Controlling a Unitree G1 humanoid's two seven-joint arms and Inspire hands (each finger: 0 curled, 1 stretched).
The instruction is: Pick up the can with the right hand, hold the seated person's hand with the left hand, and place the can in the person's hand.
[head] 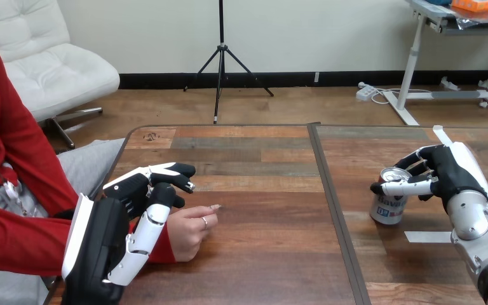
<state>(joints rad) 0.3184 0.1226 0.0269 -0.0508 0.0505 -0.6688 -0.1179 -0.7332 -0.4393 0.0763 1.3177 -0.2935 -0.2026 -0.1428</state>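
Observation:
A silver can [389, 206] with red and blue print stands upright on the right part of the table [260, 190]. My right hand [446, 171] is curled round its top, thumb across the front just under the rim and fingers behind it. The can rests on the table. The person's hand [194, 227] lies loosely curled on the table near the left edge. My left hand [111, 235] hovers well above the table. Its fingers [165, 175] are half bent in the air, and its thumb [147, 232] shows in front of the person's wrist. I see no closed hold there.
A dark seam [332, 203] runs front to back between the two tabletops. Strips of white tape [427, 236] lie on the right tabletop near the can. The person sits at the left edge, red sleeve along the table's corner.

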